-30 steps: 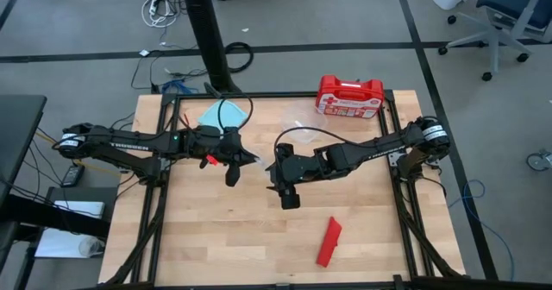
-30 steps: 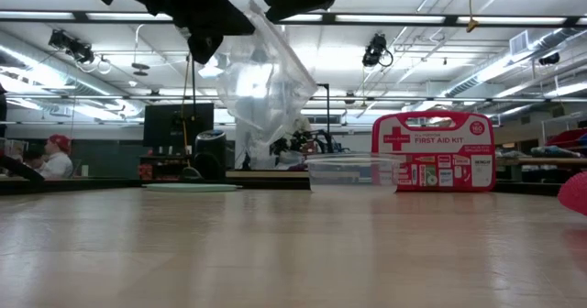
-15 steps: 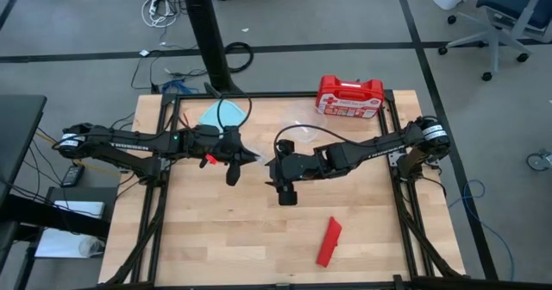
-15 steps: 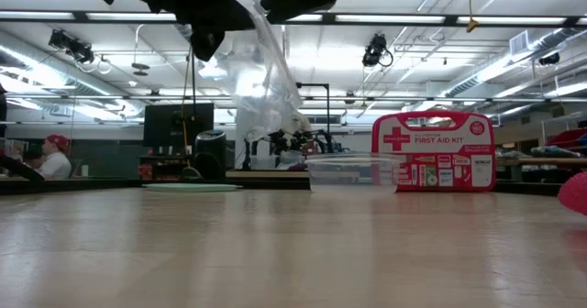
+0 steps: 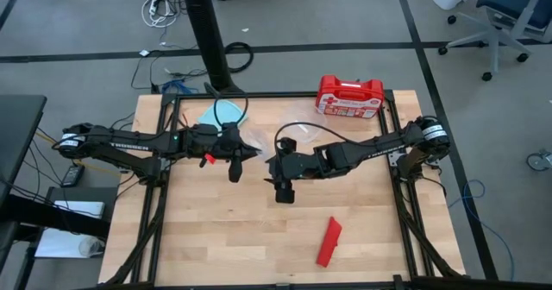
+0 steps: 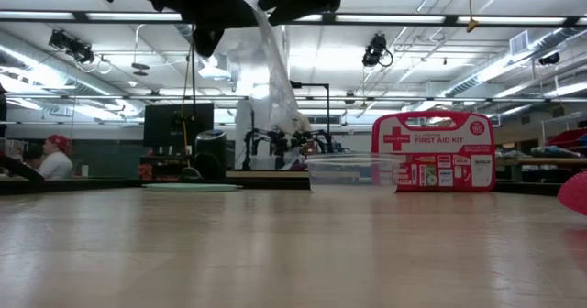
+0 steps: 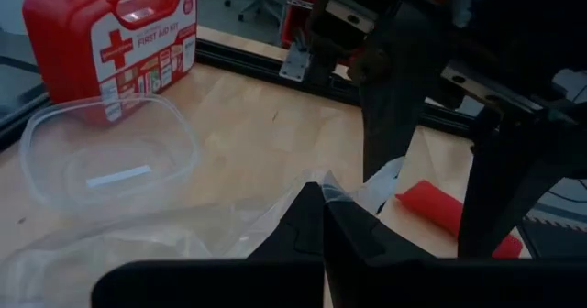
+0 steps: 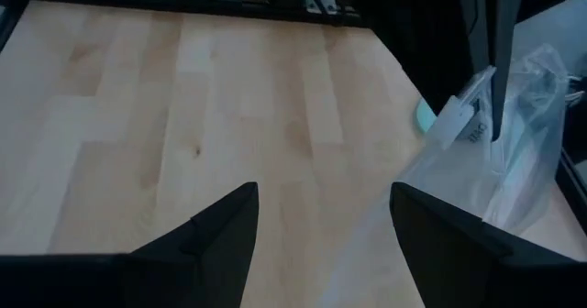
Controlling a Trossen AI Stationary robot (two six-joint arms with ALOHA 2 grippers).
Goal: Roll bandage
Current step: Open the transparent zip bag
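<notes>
While the left gripper held a clear plastic bag above the table, fingers pinched shut on its edge, the right gripper hovered just beside it with fingers spread and empty. The bandage lay well apart, near the table's front edge, seemingly already rolled, with bagging apparently still ahead.

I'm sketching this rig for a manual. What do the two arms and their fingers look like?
Both arms are dark, slim and jointed. The left arm carries white lettering along one link and a small red part near its wrist. The right arm has a thin black cable looping above it and a pale ring at its base joint. The left gripper and right gripper end in flat, dark, tapering fingers.
</notes>
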